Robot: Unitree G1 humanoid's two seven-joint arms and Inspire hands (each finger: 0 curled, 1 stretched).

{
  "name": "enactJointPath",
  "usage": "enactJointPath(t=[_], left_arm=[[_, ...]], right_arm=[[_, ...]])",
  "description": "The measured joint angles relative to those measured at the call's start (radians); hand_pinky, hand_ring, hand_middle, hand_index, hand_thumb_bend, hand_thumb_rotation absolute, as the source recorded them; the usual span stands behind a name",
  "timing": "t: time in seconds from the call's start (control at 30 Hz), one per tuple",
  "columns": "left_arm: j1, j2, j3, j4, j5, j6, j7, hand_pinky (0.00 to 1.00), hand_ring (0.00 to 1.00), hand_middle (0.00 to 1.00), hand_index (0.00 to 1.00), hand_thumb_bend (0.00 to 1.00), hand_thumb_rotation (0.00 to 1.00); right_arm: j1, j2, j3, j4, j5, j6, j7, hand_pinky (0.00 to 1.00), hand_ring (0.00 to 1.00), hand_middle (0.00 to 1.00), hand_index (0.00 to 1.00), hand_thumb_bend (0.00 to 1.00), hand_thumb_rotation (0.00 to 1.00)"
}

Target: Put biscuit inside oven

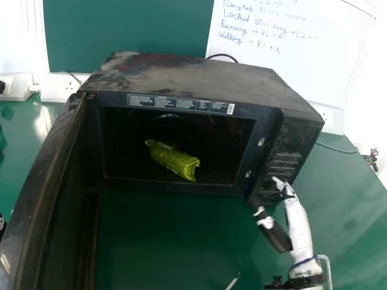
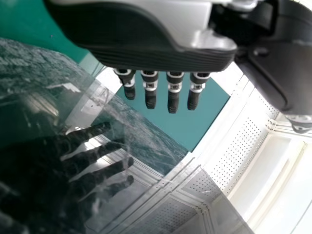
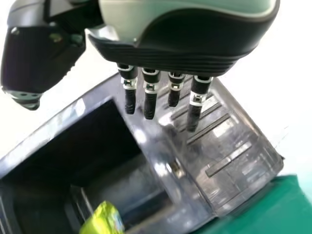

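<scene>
The green biscuit packet (image 1: 173, 160) lies slantwise inside the black oven (image 1: 193, 75), whose door (image 1: 45, 181) stands open on the left. Part of the packet (image 3: 103, 220) also shows in the right wrist view, within the oven (image 3: 197, 180). My right hand (image 1: 295, 212) is at the oven's front right, by the control panel and to the right of the packet, holding nothing. Its fingers are straight in the right wrist view, where the hand (image 3: 183, 41) hangs before the panel. In the left wrist view my left hand (image 2: 146, 36) has straight, empty fingers beside a glossy dark surface that mirrors them.
The oven stands on a green table (image 1: 175, 241). Behind it are a green board (image 1: 127, 27) and a whiteboard (image 1: 296, 54) with handwriting. White socket boxes (image 1: 60, 87) and cables lie along the back. The open door takes up the table's left side.
</scene>
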Motion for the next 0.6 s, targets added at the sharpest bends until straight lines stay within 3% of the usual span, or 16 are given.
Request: enactJointPath(t=[0.2, 0.6], left_arm=[[-0.004, 0.000, 0.000, 0.000, -0.003, 0.010, 0.000, 0.98, 1.00, 1.00, 1.00, 0.87, 0.72], [-0.013, 0.001, 0.001, 0.008, -0.003, 0.017, 0.001, 0.95, 1.00, 0.99, 1.00, 0.88, 0.71]], right_arm=[[0.000, 0.020, -0.047, 0.063, 0.125, -0.003, 0.030, 0.83, 0.89, 0.93, 0.94, 0.84, 0.99], [0.002, 0.021, -0.083, 0.093, 0.169, -0.020, 0.051, 0.84, 0.91, 0.94, 0.95, 0.83, 1.00]])
